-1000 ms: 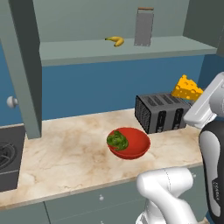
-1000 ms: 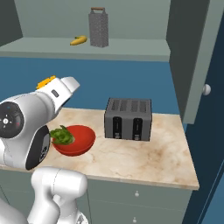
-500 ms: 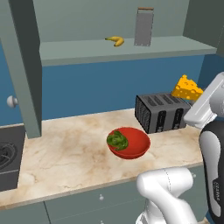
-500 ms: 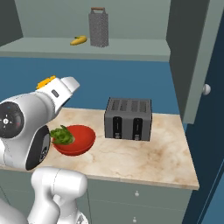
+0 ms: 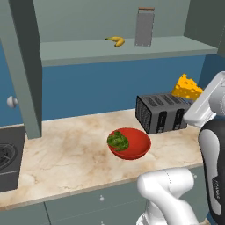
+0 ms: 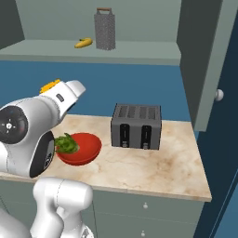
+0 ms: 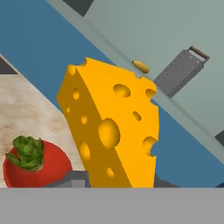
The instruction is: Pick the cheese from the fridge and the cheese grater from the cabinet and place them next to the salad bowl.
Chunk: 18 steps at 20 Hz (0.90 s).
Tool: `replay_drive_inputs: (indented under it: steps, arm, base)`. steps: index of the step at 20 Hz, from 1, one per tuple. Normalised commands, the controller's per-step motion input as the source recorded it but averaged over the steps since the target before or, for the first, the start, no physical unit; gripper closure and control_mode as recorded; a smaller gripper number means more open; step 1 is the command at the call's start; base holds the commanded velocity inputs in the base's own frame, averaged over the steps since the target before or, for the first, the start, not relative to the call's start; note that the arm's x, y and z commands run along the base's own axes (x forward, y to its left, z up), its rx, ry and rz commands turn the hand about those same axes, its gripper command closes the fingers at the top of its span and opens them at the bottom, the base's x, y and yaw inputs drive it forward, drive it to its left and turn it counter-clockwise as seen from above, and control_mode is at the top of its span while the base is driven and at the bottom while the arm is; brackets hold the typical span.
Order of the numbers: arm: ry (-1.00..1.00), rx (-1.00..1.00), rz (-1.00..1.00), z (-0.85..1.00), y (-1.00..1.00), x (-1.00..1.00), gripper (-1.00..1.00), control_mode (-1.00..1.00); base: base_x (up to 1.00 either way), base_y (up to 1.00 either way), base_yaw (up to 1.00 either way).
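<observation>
The two-finger gripper (image 7: 116,186) pinches the yellow-orange holed cheese wedge (image 7: 111,129), held aloft in front of the dark slotted toaster (image 5: 163,113), well to its left in the right base view. The fingertips are hidden behind the wedge, so grip depth is uncertain.

Risks:
- Wedge may slip if the hold is shallow.
- Lowering too far right could strike the toaster.
- Lowering too far left could land it inside the shallow red salad bowl w/ green leaves (image 5: 130,143), not beside it.

The box-shaped grey perforated cheese grater (image 5: 144,27) stands on the grey-green cabinet shelf (image 5: 83,50), near a yellow banana (image 5: 115,41).

No brands, labels or legible text on the objects.
</observation>
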Motion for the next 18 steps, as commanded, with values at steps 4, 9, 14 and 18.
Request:
replay_drive_inputs:
  steps: [4,9,14,18]
  arm:
    - [0.0,0.0,0.0,-0.04,-0.04,0.16,1.0,-1.0]
    - [0.0,-0.01,-0.01,-0.34,-0.11,0.12,1.0,-1.0]
    - [0.05,-0.05,-0.02,-0.53,-0.16,0.27,1.0,-1.0]
    - [0.13,-0.06,-0.05,-0.45,-0.51,0.27,1.0,-1.0]
  base:
    - [0.0,0.0,0.0]
    - [0.0,0.0,0.0]
    - [0.0,0.0,0.0]
    - [0.0,0.0,0.0]
